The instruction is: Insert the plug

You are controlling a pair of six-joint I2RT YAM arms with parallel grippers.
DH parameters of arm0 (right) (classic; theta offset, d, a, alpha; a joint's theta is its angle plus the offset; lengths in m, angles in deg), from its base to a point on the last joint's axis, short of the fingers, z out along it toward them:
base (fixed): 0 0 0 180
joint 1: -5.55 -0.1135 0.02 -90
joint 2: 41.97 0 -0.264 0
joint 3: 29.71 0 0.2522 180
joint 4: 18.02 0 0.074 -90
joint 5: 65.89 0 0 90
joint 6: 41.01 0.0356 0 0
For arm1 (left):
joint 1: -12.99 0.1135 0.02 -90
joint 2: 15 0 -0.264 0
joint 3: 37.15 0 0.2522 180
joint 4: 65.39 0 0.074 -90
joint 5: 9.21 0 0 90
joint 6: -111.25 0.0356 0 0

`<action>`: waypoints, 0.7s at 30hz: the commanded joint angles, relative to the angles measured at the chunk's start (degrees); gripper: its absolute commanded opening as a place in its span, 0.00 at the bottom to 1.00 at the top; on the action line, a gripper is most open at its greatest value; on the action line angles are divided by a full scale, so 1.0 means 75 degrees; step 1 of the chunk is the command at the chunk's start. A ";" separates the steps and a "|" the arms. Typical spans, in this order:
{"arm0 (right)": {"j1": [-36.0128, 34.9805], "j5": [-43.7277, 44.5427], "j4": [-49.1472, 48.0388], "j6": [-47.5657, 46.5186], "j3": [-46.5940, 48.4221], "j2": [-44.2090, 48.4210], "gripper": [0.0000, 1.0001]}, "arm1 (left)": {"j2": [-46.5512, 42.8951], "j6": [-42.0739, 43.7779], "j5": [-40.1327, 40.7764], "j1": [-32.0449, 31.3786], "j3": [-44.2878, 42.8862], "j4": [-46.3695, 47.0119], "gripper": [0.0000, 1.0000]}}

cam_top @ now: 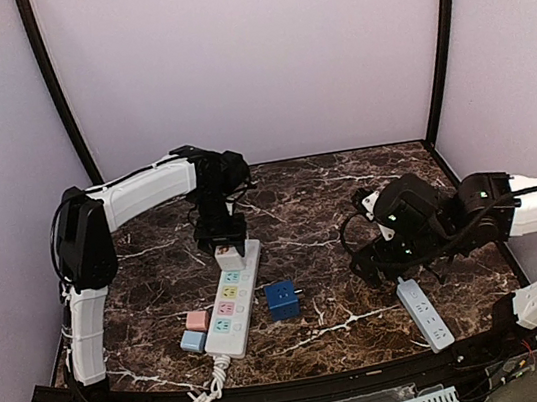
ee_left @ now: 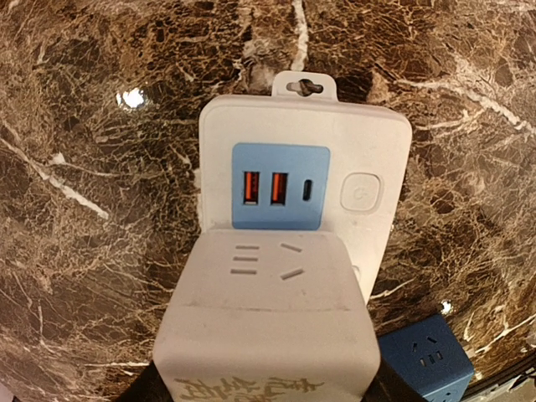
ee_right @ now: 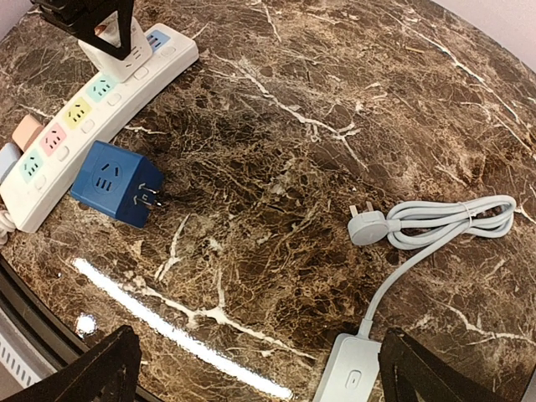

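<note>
The left gripper [cam_top: 221, 234] clamps the white cube plug [cam_top: 228, 257] at the 12 o'clock end of the long strip [cam_top: 233, 312]. Its pins are hidden, possibly unseated, so a tilted push could bend them or shove the strip. The right gripper [cam_top: 399, 264] gapes empty. Four cubes: pale cube [cam_top: 193, 341], pink cube [cam_top: 197, 320], white, blue cube [cam_top: 282, 299]. Two strips, the short strip [cam_top: 425, 311] rightmost.

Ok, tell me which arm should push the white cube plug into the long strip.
Left. Its end effector grips the white cube plug right over the far end of the long strip. The right end effector is open, off to the side above the small grey strip.
</note>
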 commanded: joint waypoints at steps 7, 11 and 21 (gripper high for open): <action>0.0050 0.0087 -0.0090 0.0031 0.0150 0.0023 0.99 | 0.0342 -0.0988 -0.0350 -0.0018 0.0765 0.0384 0.01; 0.0046 0.0096 -0.0085 0.0052 0.0182 0.0000 0.99 | 0.0354 -0.0222 -0.0214 -0.0018 0.0629 0.0439 0.01; 0.0054 0.0147 -0.0097 0.0118 0.0212 -0.0071 0.99 | 0.0640 0.0757 0.0182 -0.0004 0.0426 -0.0099 0.01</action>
